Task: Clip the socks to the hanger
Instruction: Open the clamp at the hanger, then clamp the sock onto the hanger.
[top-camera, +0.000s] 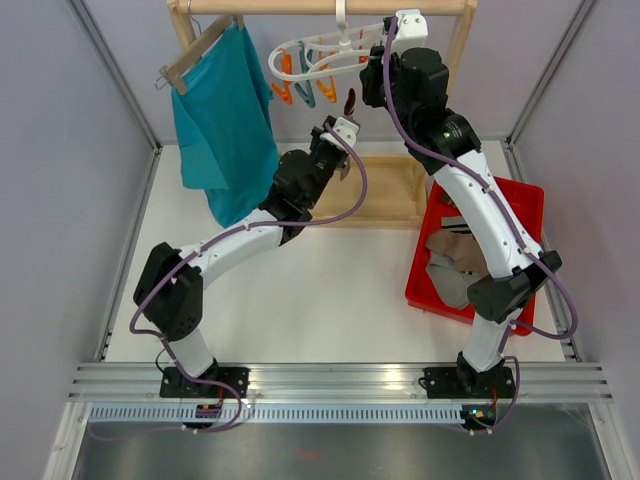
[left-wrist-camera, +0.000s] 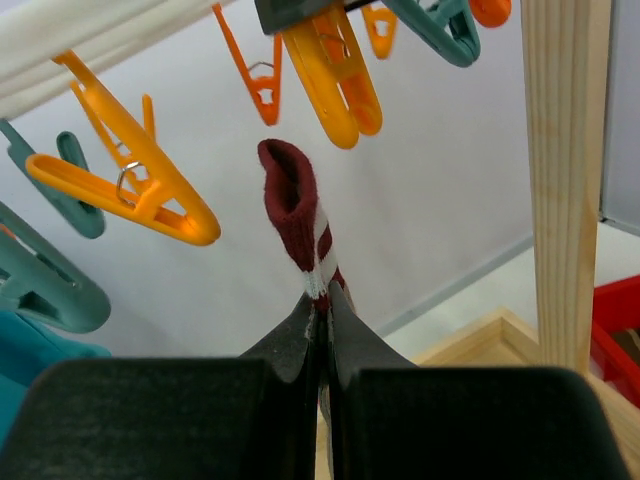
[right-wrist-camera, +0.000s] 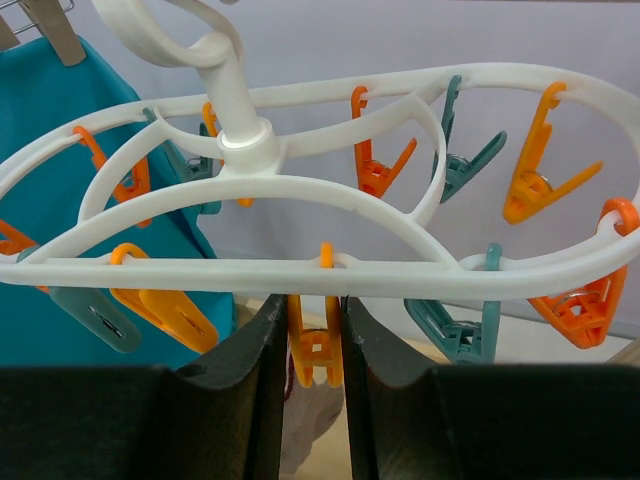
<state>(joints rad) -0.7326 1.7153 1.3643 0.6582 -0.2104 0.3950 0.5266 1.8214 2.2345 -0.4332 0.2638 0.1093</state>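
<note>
A dark red sock (left-wrist-camera: 292, 210) with white stripes stands upright, pinched partway along by my left gripper (left-wrist-camera: 322, 298), which is shut on it. Its rounded tip sits just under the yellow-orange clips (left-wrist-camera: 335, 85) of the hanger. In the top view the sock (top-camera: 349, 102) is held right below the white looped hanger (top-camera: 318, 45) on the wooden rail. My right gripper (right-wrist-camera: 313, 305) reaches up under the hanger's rim (right-wrist-camera: 230, 268), with both fingers pressed against the handles of an orange clip (right-wrist-camera: 316, 355). More socks (top-camera: 455, 255) lie in the red bin.
A teal shirt (top-camera: 225, 125) on a wooden hanger hangs left of the white hanger. The wooden rack's post (left-wrist-camera: 565, 180) stands close to the right of the left gripper, and its base frame (top-camera: 385, 205) lies behind. The red bin (top-camera: 525, 205) sits at the right.
</note>
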